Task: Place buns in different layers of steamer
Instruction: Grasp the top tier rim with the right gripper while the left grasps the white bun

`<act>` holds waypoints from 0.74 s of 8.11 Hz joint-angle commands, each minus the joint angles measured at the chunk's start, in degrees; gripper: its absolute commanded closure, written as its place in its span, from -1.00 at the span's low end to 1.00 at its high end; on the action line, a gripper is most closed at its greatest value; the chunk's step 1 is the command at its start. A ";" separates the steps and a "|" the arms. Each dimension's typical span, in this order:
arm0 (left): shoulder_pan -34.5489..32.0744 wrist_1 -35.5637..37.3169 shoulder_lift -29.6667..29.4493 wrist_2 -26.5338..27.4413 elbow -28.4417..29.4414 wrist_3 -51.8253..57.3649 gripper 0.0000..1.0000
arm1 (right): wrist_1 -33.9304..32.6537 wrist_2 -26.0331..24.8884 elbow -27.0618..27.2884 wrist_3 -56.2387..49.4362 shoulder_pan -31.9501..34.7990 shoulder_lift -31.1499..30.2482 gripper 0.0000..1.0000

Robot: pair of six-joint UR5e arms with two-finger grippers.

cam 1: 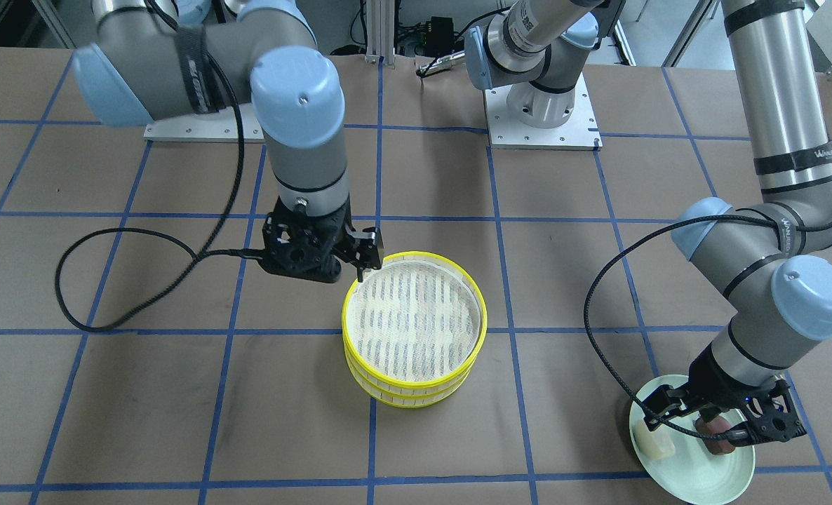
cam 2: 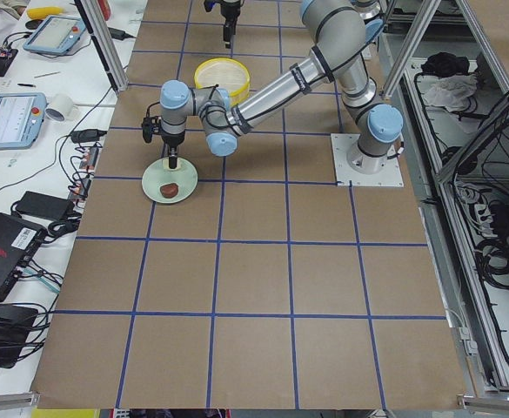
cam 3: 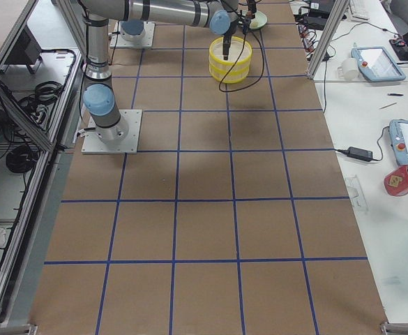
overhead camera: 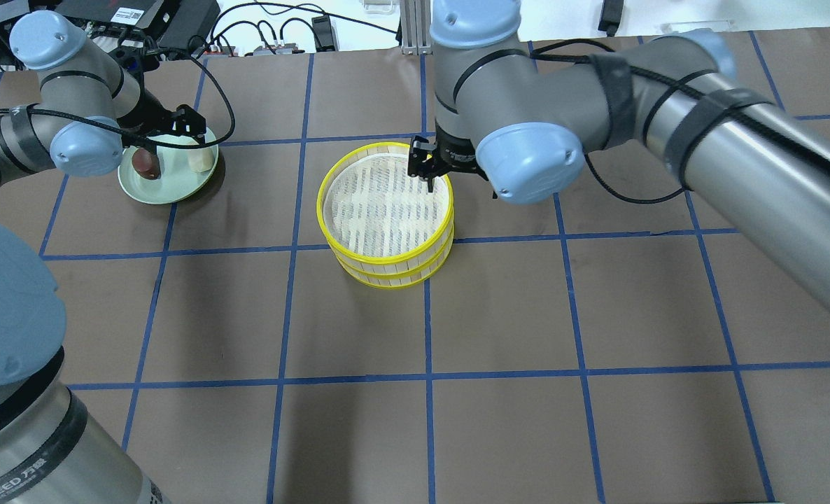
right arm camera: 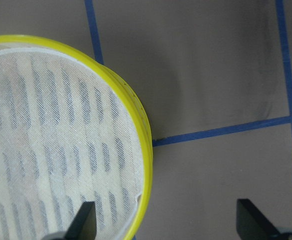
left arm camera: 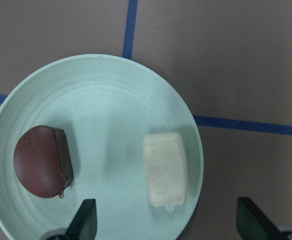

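My left gripper (left arm camera: 166, 212) hangs wide open over the green plate (left arm camera: 111, 100) and holds nothing. The pale bun (left arm camera: 165, 169) lies on the plate in line with the gap between my fingers, and the brown bun (left arm camera: 42, 161) sits off to one side. My right gripper (right arm camera: 166, 210) is open and empty too, still above the top tray's rim, with one finger over the inside and one over the outside. If I pinch that rim crooked, the top tray could tip, or it could drag the lower tray (cam 1: 416, 398) along. If I squeeze too hard, the soft bun could squash.
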 commanded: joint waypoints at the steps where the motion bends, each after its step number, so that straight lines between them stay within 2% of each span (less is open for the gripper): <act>1: 0.66 2.46 -3.34 -2.79 0.84 -0.65 -0.97 | -4.85 -2.09 0.42 0.67 2.19 7.65 -0.89; 2: 0.66 2.55 -4.13 -3.07 1.36 -0.83 -0.97 | -4.85 -2.28 0.42 0.67 2.19 8.10 -0.76; 3: 0.66 2.64 -4.83 -3.42 2.06 -1.35 -0.93 | -4.85 -2.28 0.42 0.67 2.19 8.11 -0.47; 5: 0.66 2.82 -5.71 -3.60 2.51 -1.36 -0.75 | -4.58 -2.10 0.42 0.50 2.19 7.85 0.30; 6: 0.66 2.82 -5.72 -3.69 2.51 -1.44 -0.69 | -4.58 -2.19 0.33 0.58 2.19 7.67 0.58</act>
